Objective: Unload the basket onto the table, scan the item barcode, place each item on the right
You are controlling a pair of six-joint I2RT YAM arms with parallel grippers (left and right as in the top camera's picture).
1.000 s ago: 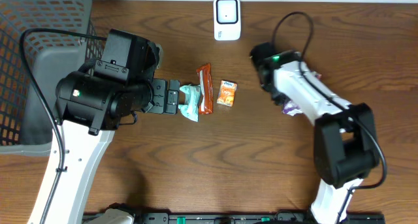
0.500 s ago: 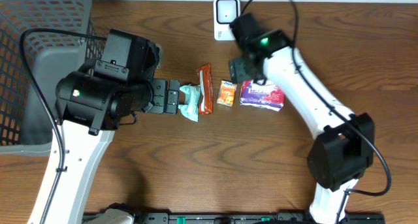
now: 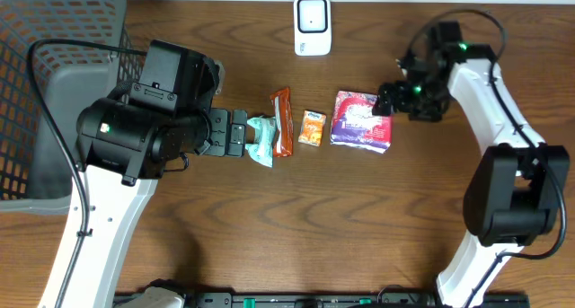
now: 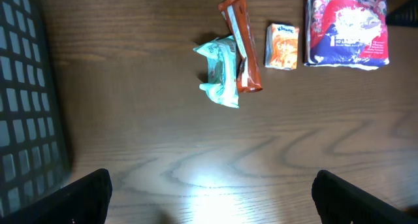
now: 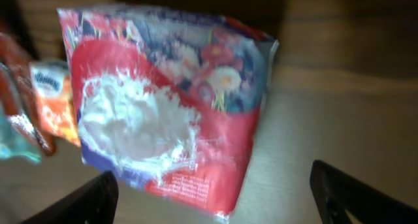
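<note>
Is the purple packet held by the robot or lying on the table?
Lying on the table. The purple packet sits flat; the right gripper has its jaws open.

- Large packet (image 3: pixel 362 119) — purple and red, flower print, a white patch in the middle.
- Small packet (image 3: pixel 312 128) — orange, with a pale band at one end.
- Bar wrapper (image 3: pixel 283 121) — rusty orange-brown.
- Crumpled wrapper (image 3: pixel 261 139) — pale teal.
- Scanner (image 3: pixel 312 25) — white, dark window.
- Basket (image 3: pixel 67 92) — grey, square mesh.
- Table (image 3: pixel 287 227) — dark brown wood grain.

White arm links (image 3: pixel 99 245), blk joints (image 3: pixel 135 137) + cables (image 3: pixel 54 46), green LED (image 3: pixel 463 47).
</note>
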